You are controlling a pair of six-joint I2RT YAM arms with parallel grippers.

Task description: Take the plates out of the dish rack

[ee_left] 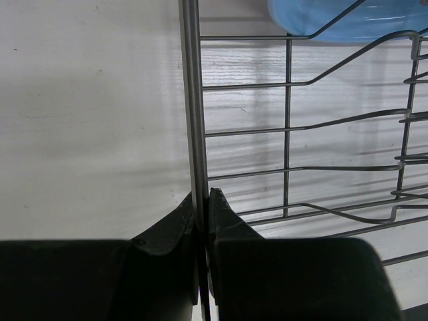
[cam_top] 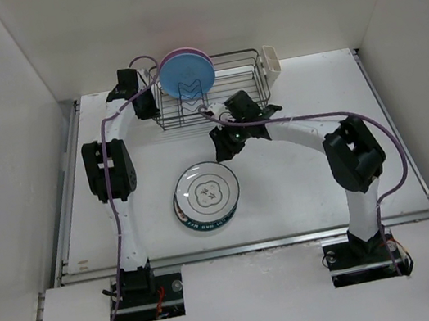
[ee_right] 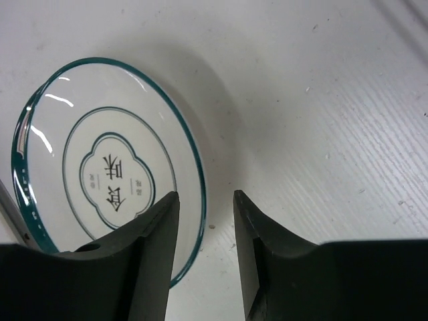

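Dark wire dish rack [cam_top: 233,55] sits at the far side of the white desk [cam_top: 302,186], with a small cream cutlery cup [cam_top: 270,63] on its right end. Two plates are left in the rack, both upright at the left end. The plain blue round plate [cam_top: 187,74] is in front and the plain pink round plate [cam_top: 193,49] is right behind it, only its rim showing.

The other two plates are out, stacked flat on the desk near centre, in front of the rack and well apart from it. The white round plate with dark rim and centre motif [cam_top: 206,191] is on top. The round plate with teal lettered rim [cam_top: 195,224] is underneath, its near edge peeking out.

Left tool [cam_top: 148,104] is at the rack's left end. In the left wrist view the left tool [ee_left: 202,195] is clamped on the rack's rim wire, one finger on each side with the wire pinched between them. The rack [ee_left: 287,127] wires spread to the right there, and the blue plate's edge [ee_left: 348,20] shows at the top.

Right tool [cam_top: 222,147] is between the rack and the stack, pointing down toward the stack. In the right wrist view the right tool [ee_right: 206,194] has its fingers apart, gripping nothing. The motif plate [ee_right: 107,160] lies just left of them and its rim edge shows in the gap. Cannot tell whether a finger touches it.
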